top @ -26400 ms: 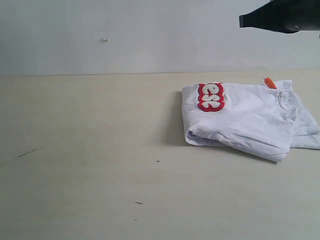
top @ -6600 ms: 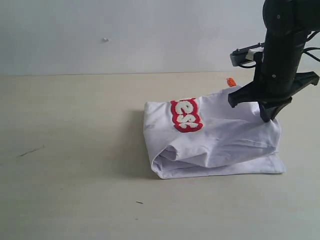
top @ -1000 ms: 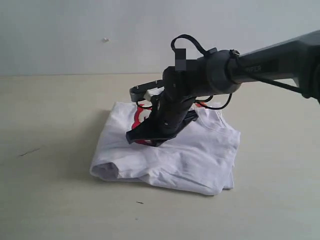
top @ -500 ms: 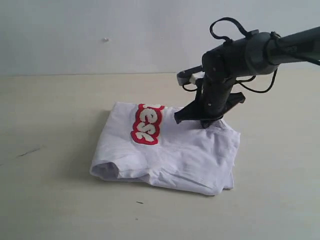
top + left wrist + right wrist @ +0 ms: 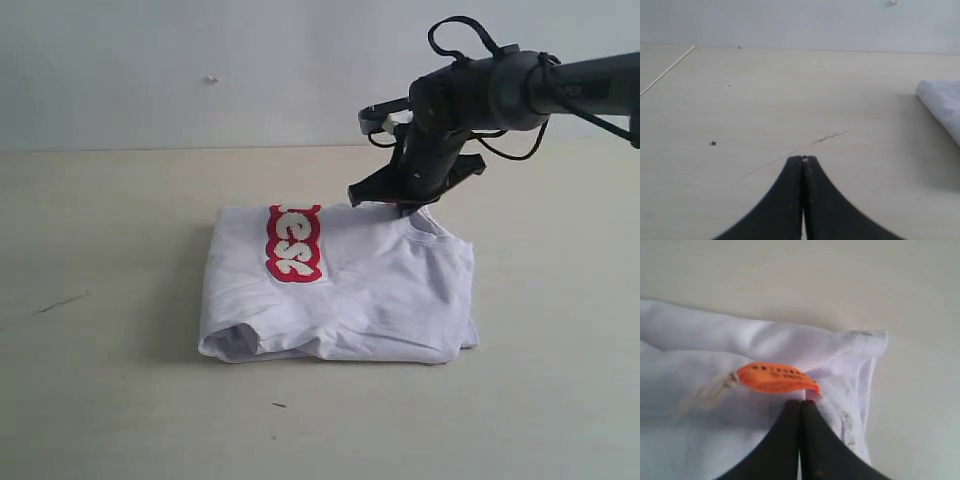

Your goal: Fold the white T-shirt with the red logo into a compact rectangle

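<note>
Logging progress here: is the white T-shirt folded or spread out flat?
Folded. The white T-shirt lies as a stacked rectangle, doubled edges showing along its near side, red logo on top.

- the red logo (image 5: 294,243): only the letters "ese" show; the rest is folded out of sight
- the white T-shirt (image 5: 942,107): in the left wrist view, one folded corner, cut off by the picture's edge
- the orange tag (image 5: 775,378): dark print too blurred to read
- the right tool (image 5: 800,404): tips pressed together beside the tag; whether cloth is pinched between them cannot be told
</note>
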